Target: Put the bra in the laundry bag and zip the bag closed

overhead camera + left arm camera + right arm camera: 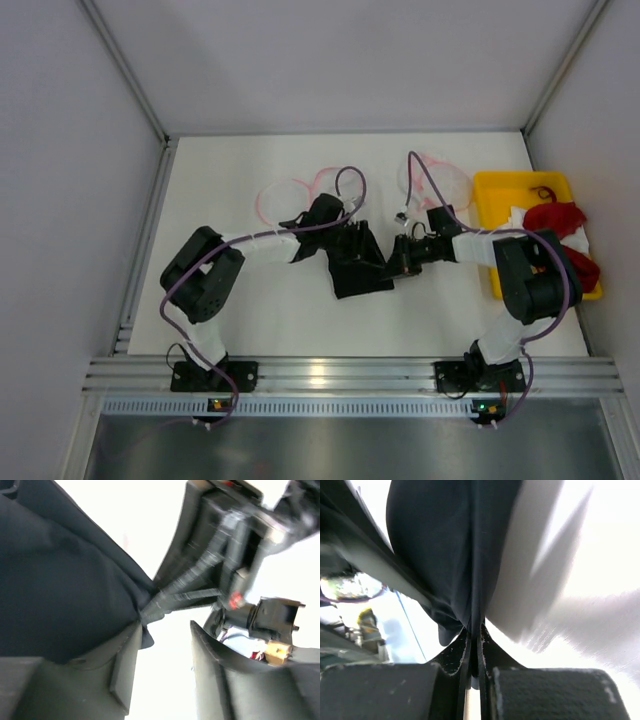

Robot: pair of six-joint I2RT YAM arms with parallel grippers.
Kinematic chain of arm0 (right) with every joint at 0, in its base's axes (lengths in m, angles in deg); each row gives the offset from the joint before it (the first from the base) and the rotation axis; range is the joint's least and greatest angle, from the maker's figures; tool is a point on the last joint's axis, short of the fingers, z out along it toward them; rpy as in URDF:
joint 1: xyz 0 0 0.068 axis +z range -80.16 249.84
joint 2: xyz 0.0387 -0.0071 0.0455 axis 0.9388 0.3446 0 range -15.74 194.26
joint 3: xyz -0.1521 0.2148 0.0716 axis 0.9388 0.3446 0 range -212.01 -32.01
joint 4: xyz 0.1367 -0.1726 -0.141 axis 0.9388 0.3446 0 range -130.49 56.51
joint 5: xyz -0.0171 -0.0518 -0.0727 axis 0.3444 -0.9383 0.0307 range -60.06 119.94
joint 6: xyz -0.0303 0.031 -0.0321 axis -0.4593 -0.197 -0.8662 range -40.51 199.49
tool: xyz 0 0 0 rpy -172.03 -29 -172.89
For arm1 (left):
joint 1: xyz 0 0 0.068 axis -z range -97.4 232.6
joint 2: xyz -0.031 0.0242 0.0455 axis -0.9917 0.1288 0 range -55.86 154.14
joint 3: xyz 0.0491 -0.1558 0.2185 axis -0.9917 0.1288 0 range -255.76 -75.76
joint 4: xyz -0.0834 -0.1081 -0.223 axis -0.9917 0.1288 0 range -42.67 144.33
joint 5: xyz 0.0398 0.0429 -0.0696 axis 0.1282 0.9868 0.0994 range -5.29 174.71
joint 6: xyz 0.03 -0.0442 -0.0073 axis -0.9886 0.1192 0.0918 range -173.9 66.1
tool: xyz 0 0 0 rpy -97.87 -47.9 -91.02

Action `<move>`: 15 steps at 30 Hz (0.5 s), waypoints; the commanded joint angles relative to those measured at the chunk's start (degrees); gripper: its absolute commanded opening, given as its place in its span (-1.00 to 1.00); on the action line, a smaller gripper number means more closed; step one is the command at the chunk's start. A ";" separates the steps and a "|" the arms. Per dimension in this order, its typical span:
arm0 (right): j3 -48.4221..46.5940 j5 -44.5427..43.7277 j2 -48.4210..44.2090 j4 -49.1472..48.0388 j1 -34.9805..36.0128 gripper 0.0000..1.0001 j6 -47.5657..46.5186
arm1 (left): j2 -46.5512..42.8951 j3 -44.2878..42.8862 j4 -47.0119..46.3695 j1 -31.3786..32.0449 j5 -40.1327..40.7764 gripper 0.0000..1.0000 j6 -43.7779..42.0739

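The black bra lies crumpled in the middle of the table, between both arms. My right gripper is shut on the bra's right edge; in the right wrist view the gripper pinches a fold of the dark fabric. My left gripper hovers by the bra's right edge. In the left wrist view it is open, with bra fabric lying against the outside of its left finger and nothing between the fingers. A round mesh laundry bag with pink trim lies just behind the left gripper.
A second mesh bag lies behind the right gripper. A yellow tray at the right edge holds red garments. The right arm's gripper body shows close ahead in the left wrist view. Walls enclose the table.
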 commanded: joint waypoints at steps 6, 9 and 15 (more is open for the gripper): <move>-6.97 3.85 -4.95 13.00 0.42 -1.00 -20.36 | -20.69 1.11 14.89 -9.16 -4.42 0.33 -20.12; -9.87 4.99 -5.04 19.59 0.77 -1.00 -28.60 | -27.63 3.48 17.88 -12.86 -5.04 0.42 -30.83; -15.58 2.46 -5.22 31.91 6.38 -1.00 -43.38 | -34.96 5.95 22.45 -17.79 -10.57 0.64 -51.67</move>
